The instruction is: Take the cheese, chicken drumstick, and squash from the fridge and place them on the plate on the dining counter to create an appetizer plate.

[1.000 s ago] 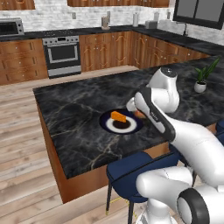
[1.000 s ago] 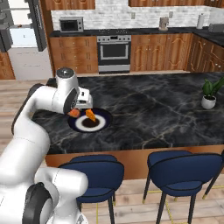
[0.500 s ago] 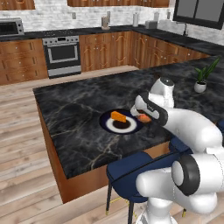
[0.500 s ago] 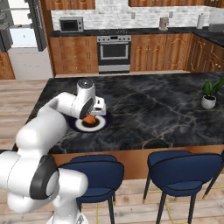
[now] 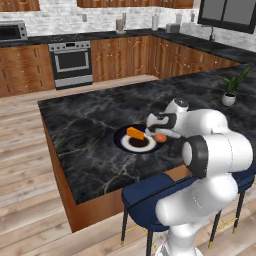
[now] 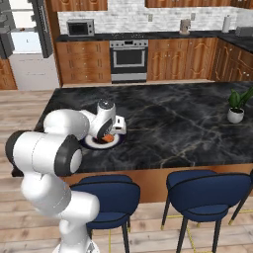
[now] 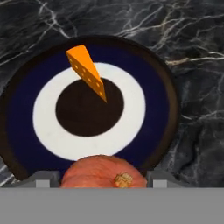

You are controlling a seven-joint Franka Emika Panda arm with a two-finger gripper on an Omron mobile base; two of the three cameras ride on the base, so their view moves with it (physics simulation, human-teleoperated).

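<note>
While I am holding squash (image 7: 103, 171) between gripper (image 7: 100, 178) fingers over plate (image 7: 48, 135) rim, plate is carrying cheese (image 7: 86, 70) wedge, sitting on dining counter (image 5: 95, 125).

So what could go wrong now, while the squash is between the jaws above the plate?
1. The squash hangs over the near edge of the plate, not its middle; being round, it may roll onto the dining counter if released here.
2. The cheese already lies on the plate; a rolling squash could push it.
</note>
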